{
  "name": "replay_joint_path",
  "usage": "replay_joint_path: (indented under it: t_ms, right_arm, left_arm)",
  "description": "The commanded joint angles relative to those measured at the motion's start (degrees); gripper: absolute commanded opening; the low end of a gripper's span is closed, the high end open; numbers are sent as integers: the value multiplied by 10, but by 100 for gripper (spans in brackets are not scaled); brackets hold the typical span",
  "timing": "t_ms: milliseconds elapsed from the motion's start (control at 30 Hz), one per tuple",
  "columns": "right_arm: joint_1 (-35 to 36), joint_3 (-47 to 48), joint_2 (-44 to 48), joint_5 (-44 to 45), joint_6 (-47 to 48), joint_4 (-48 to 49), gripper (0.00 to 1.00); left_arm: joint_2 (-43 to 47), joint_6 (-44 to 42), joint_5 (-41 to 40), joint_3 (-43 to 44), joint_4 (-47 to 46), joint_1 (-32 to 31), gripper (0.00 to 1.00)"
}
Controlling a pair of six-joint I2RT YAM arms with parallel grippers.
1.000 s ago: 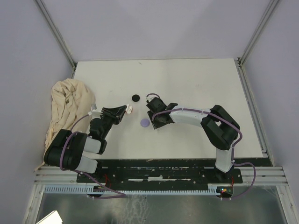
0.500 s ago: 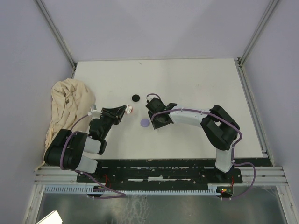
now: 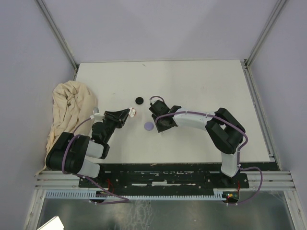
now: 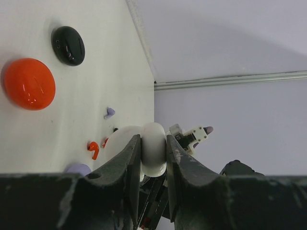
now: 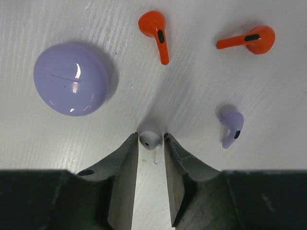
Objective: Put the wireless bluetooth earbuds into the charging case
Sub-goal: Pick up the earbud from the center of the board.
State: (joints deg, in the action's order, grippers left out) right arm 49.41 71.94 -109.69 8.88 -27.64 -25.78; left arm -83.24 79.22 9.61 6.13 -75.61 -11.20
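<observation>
At the far left of the table (image 3: pixel 201 96) a crumpled beige cloth (image 3: pixel 69 112) is lying in a heap. Just right of it the left arm is reaching out, and the left gripper (image 4: pixel 153 141) is clamping a white charging case (image 4: pixel 153 155) tightly between its two dark fingers (image 4: pixel 129 163), holding it up off the tabletop. Beyond this pincer, an orange disc (image 4: pixel 29 84) and a black disc (image 4: pixel 68 45) are lying flat near each other without touching. In the top view the black disc is sitting a little farther back than both grippers, between them.

Right of the held case, a lilac disc (image 5: pixel 72 79) is resting on the white surface, just left of the right gripper (image 5: pixel 151 140). The wireless bluetooth earbuds are lying loose around this spot. Two red earbuds (image 5: pixel 156 31) are lying apart from each other, a lilac earbud (image 5: pixel 231 127) is lying on its own to one side, and a white earbud (image 5: pixel 149 139) is sitting right between the right gripper's fingertips. Those jaws are standing narrowly apart, flanking the white earbud very closely on both sides, though whether they are actually pinching it cannot be told. None of the visible earbuds is sitting inside the case. The right arm is stretching in from the right side of the table.
</observation>
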Motion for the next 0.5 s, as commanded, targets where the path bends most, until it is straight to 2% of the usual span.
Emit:
replay_joint_path:
  t_ms: [0,267,467]
  right_arm:
    - [3,23,-9,1,-7,-2,36]
    - [3,27,-14,-2,-6,-8,33]
    - [3,30,-11,1,-3,-13,24]
  left_arm:
    - [0,24,7,-4,-45,5,3]
    - [1,25,8,-5,-46,6,3]
    - [2,25,9,-5,-45,6,3]
